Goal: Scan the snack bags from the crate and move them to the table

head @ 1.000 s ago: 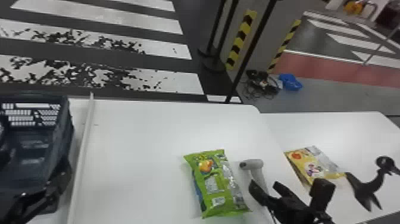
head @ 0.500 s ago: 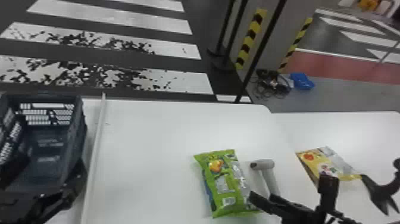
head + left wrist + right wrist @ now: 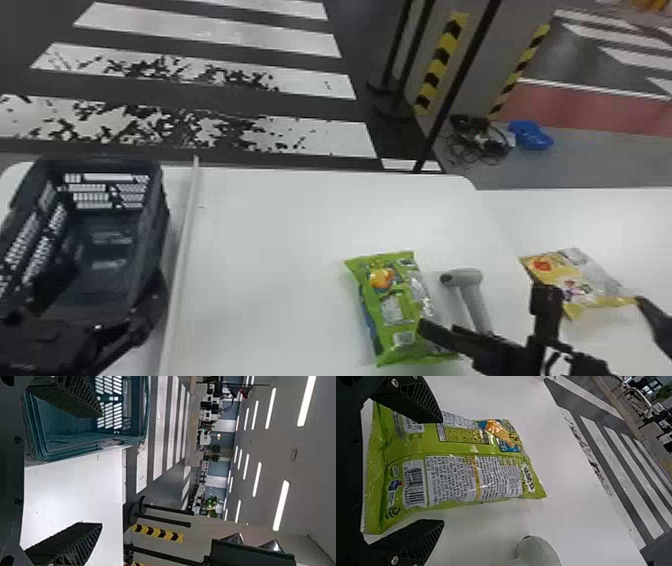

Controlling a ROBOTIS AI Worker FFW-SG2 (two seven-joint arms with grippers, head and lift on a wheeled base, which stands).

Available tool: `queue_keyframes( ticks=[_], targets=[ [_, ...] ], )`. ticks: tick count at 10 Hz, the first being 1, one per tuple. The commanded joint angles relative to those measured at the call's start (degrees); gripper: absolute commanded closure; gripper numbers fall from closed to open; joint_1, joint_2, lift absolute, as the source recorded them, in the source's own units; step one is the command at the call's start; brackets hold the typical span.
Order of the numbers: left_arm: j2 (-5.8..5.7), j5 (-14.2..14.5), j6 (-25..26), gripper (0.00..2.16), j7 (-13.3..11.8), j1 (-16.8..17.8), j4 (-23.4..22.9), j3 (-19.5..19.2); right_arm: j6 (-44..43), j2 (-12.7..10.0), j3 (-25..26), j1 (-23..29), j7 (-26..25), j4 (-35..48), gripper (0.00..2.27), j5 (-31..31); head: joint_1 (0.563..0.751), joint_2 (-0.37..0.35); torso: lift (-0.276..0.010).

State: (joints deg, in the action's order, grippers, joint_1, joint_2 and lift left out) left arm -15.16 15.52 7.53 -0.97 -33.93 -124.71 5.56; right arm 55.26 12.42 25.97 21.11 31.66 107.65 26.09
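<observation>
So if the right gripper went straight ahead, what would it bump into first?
Probably the green snack bag, which the open right gripper points at, though how close is unclear.

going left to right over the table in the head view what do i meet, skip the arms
Dark crate → long pale strip → green snack bag → grey handheld scanner → yellow and silver snack bag

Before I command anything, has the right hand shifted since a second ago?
Yes: against the scanner, the right hand has moved left, toward the green bag.
</observation>
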Motion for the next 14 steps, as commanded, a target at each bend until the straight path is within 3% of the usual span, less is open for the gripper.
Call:
queue_keyframes(
  ticks=[1, 3, 5, 6, 10, 14],
  targets=[
    [0.22, -0.06, -0.01, 0.01, 0.00, 0.01, 0.34, -0.02, -0.45, -0.03, -1.36, -0.72, 0.51, -1.12, 0.09, -1.39, 0.695, -0.239, -0.095],
    [0.31, -0.06, -0.01, 0.01, 0.00, 0.27, 0.69, 0.07, -0.80, 0.59, -1.88, -2.56, 2.36, -4.46, 0.21, -2.27, 0.695, -0.223, -0.095],
    [0.31, -0.06, -0.01, 0.01, 0.00, 0.71, 1.49, 0.07, -1.68, 0.76, -1.80, -3.44, 3.59, -6.31, 1.98, -2.89, 0.695, -0.220, -0.095],
    [0.40, -0.06, -0.01, 0.01, 0.00, 0.97, 1.84, 0.24, -1.68, 1.12, -1.80, -3.44, 4.38, -6.22, 2.24, -2.89, 0.695, -0.222, -0.095],
    [0.48, -0.06, -0.18, 0.01, 0.00, 1.15, 2.10, 0.33, 0.43, 0.68, -0.92, -0.28, 5.08, 0.20, 2.24, -1.48, 0.695, -0.221, -0.095],
    [0.75, -0.06, -1.06, 0.01, 0.00, 1.32, 2.10, 0.94, 6.93, 0.24, 6.64, 3.68, 4.99, 11.97, 2.25, 5.29, 0.695, -0.224, -0.095]
  ],
)
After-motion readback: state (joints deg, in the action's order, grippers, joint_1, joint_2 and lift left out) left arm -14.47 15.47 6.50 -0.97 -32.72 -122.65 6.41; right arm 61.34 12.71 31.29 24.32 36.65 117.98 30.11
